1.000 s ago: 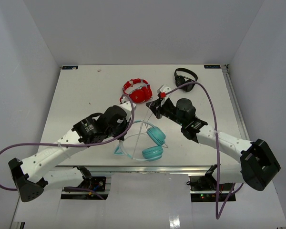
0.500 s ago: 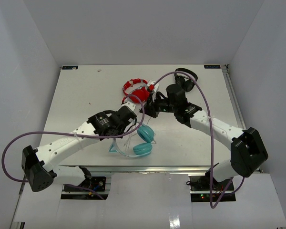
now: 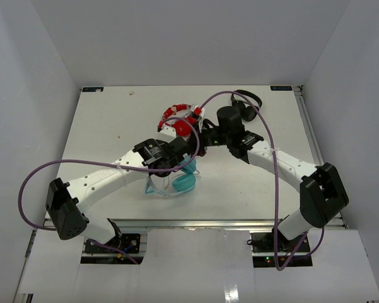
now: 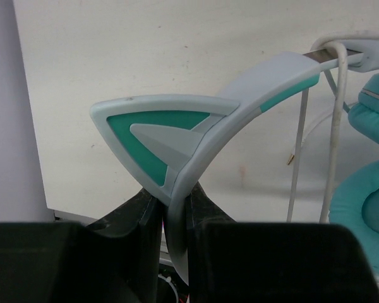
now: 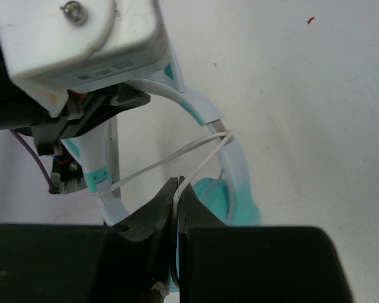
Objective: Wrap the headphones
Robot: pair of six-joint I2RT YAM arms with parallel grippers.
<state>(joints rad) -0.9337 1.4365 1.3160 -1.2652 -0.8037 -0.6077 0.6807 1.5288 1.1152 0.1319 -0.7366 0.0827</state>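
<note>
The teal headphones [image 3: 177, 184] hang at the table's middle, held up by my left gripper [image 3: 182, 165]. In the left wrist view my left gripper [image 4: 174, 192] is shut on the pale headband [image 4: 259, 82] just below a cat-ear point [image 4: 155, 126]; a teal ear cup [image 4: 366, 208] and the thin white cable [image 4: 333, 126] show at the right. My right gripper [image 3: 199, 142] sits just beyond the left one. In the right wrist view it [image 5: 177, 184] is shut on the white cable [image 5: 202, 161], which crosses over the headband [image 5: 235, 158] above an ear cup [image 5: 211, 199].
Red headphones [image 3: 180, 120] lie just behind both grippers. Black headphones [image 3: 246, 104] lie at the back right, behind the right arm. The two arms nearly touch above the table's middle. The table's near edge [image 3: 196, 221] is close below the teal headphones.
Both grippers have moved left, closing in on each other. The teal headphones went with the left gripper, and the cable now lies across the headband.
</note>
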